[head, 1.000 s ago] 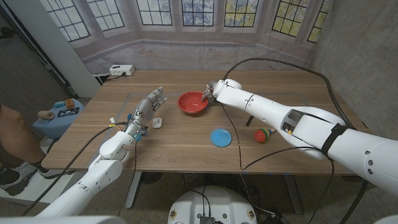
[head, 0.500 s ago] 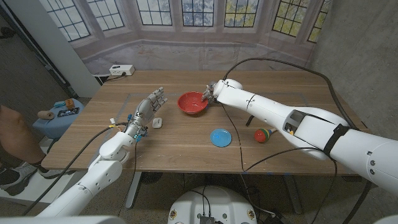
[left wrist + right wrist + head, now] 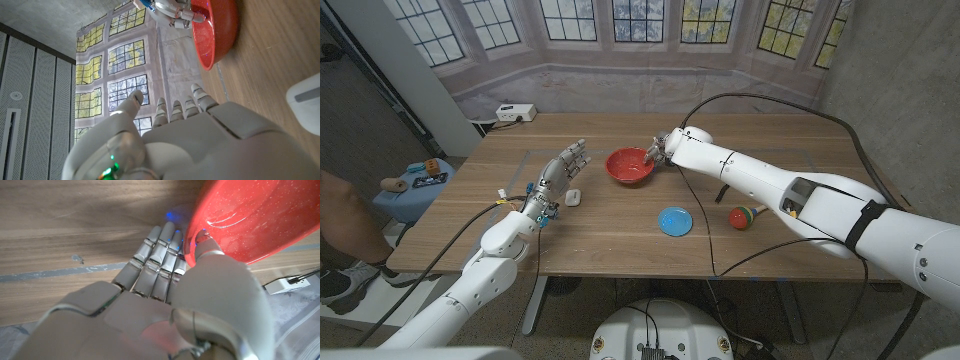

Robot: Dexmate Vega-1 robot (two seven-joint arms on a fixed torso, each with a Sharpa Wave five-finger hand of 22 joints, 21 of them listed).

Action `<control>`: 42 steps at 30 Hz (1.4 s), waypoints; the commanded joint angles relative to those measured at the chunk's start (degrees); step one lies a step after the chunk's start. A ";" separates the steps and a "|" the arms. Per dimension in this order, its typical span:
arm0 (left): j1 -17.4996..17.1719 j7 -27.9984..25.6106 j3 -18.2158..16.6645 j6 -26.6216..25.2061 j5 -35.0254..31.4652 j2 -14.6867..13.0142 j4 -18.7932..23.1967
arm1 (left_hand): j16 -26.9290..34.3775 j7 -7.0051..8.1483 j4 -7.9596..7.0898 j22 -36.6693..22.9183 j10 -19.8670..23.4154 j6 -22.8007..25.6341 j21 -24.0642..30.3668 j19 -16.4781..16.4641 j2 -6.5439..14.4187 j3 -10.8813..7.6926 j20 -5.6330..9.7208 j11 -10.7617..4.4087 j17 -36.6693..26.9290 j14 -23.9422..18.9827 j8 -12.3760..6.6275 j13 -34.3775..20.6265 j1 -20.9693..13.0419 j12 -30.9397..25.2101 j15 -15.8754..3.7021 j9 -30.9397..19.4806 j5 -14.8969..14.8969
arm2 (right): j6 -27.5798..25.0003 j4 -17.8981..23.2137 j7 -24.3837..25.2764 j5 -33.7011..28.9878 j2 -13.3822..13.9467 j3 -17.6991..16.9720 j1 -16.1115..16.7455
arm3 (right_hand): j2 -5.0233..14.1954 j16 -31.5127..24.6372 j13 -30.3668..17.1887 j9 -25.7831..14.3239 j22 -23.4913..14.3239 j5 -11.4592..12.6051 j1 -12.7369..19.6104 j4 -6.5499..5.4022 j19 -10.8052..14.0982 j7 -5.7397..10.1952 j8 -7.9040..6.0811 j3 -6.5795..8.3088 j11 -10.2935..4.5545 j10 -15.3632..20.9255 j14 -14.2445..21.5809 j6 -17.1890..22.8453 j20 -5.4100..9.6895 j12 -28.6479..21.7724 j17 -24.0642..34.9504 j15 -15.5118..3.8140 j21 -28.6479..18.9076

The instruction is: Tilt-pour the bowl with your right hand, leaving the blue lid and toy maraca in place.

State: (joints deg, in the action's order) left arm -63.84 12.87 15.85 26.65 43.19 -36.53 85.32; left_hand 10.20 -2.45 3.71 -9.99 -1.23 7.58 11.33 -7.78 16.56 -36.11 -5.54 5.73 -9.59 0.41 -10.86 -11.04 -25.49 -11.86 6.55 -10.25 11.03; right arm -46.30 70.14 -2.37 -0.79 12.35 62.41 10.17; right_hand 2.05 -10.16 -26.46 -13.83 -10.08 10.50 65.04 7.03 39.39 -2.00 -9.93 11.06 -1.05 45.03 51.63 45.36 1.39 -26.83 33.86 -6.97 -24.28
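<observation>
Right wrist view shows the right hand with its thumb hooked over the rim of the red bowl and the other fingers laid under and outside the wall — but the hand is opening, so the bowl is not held. The bowl looks like thin, glossy plastic: light, stiff and probably slippery, so a rim pinch is the sensible place to take it, with the fingers under the wall carrying it through the tilt. In the head view the bowl sits mid-table toward the far side, the right hand at its right edge. The blue lid and the toy maraca lie nearer the robot, well apart from the bowl. The left hand stands beside a small white case, fingers spread, holding nothing.

Against the earlier frames almost nothing differs — the bowl, lid, maraca and both hands are placed as before.
</observation>
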 commanded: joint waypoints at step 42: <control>8.83 5.36 3.47 -4.00 0.52 1.99 -5.87 | 0.04 -0.15 0.46 -0.25 0.02 0.13 0.24 -0.13 -6.52 0.53 0.23 0.50 -0.17 0.46 0.06 -0.16 5.60 -0.13 0.30 -0.34 0.30 | -0.79 11.50 3.56 3.09 5.91 -5.21 3.62 | 1.32 -0.59 4.06 0.65 -0.18 0.80 -8.85 -2.21 -8.36 -1.06 -1.07 -0.60 7.18 -16.92 -19.40 -10.48 -7.20 10.41 -7.43 8.65 6.59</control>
State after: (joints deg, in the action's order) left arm -55.99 18.21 18.72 23.70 44.12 -34.60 79.29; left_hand 10.20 -2.45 4.19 -9.99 -1.23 7.57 11.33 -7.78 16.34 -35.62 -5.53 5.73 -9.61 0.63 -10.86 -11.04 -25.71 -11.86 6.76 -10.25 11.03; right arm -47.95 76.99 -0.07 1.36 16.17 59.07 11.92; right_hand 2.79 -10.22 -22.48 -13.03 -10.02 11.25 57.59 5.80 31.06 -2.97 -10.61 10.51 5.98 28.56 32.63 35.07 -5.53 -16.68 26.36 1.63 -17.96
